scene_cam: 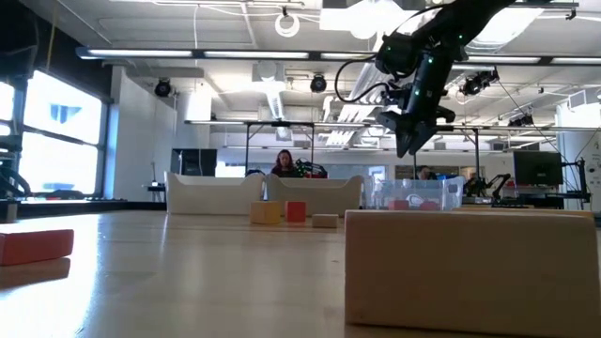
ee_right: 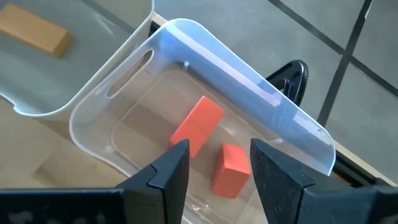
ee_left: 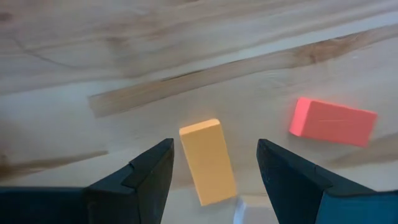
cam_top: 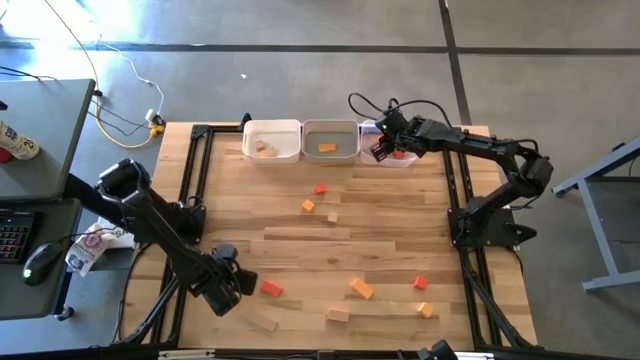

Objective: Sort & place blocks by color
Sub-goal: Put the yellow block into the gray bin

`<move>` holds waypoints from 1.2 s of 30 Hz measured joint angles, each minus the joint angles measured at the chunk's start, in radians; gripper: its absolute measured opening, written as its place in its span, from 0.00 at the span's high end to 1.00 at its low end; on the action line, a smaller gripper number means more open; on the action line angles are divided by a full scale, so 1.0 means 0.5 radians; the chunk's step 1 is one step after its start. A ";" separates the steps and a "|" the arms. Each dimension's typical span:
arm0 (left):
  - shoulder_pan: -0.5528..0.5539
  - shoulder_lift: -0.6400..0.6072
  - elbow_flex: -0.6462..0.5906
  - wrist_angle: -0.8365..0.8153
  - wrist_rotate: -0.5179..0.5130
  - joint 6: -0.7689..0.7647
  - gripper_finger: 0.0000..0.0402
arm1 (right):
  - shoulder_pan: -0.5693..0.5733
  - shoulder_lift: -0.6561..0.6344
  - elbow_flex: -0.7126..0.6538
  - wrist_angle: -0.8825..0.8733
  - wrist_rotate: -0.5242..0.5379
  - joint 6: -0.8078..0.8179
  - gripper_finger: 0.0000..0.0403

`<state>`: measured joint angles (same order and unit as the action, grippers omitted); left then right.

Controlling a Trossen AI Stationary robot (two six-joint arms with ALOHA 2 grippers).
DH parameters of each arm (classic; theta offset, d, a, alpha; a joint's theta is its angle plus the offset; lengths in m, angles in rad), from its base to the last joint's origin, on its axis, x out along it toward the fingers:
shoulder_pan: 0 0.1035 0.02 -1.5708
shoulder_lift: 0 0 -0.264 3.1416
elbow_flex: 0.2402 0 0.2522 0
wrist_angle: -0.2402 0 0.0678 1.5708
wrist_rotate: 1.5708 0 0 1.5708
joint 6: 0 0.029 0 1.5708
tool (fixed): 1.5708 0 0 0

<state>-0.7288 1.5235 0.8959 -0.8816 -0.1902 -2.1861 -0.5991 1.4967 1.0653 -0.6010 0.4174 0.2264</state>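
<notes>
My left gripper (cam_top: 238,288) hovers open near the table's front left. In its wrist view an orange bar (ee_left: 208,162) lies flat on the table between the spread fingers, apart from both, and a red block (ee_left: 334,121) lies beside it. My right gripper (cam_top: 385,150) hangs open and empty above the clear bin (ee_right: 205,50) at the far right, where two red blocks (ee_right: 198,127) rest on the bin floor. Other red, orange and plain blocks lie scattered on the table (cam_top: 400,230).
Three bins stand in a row at the far edge. The left white one (cam_top: 272,128) holds a plain block and the middle one (cam_top: 330,128) an orange block. A big plain block (scene_cam: 470,268) fills the low view's foreground. People and desks show beyond the table.
</notes>
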 joint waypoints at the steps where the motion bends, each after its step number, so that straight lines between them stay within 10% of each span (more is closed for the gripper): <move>1: 0.000 0.028 0.000 0.013 0.003 -0.006 0.46 | 0.000 0.000 0.000 0.000 -0.001 0.000 0.61; 36: -0.009 0.252 0.001 0.186 0.208 -0.057 0.46 | 0.000 0.001 0.000 -0.025 -0.018 -0.004 0.61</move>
<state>-0.7334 1.6493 0.8963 -0.7884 -0.0860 -2.2144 -0.5991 1.4971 1.0653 -0.6136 0.4086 0.2245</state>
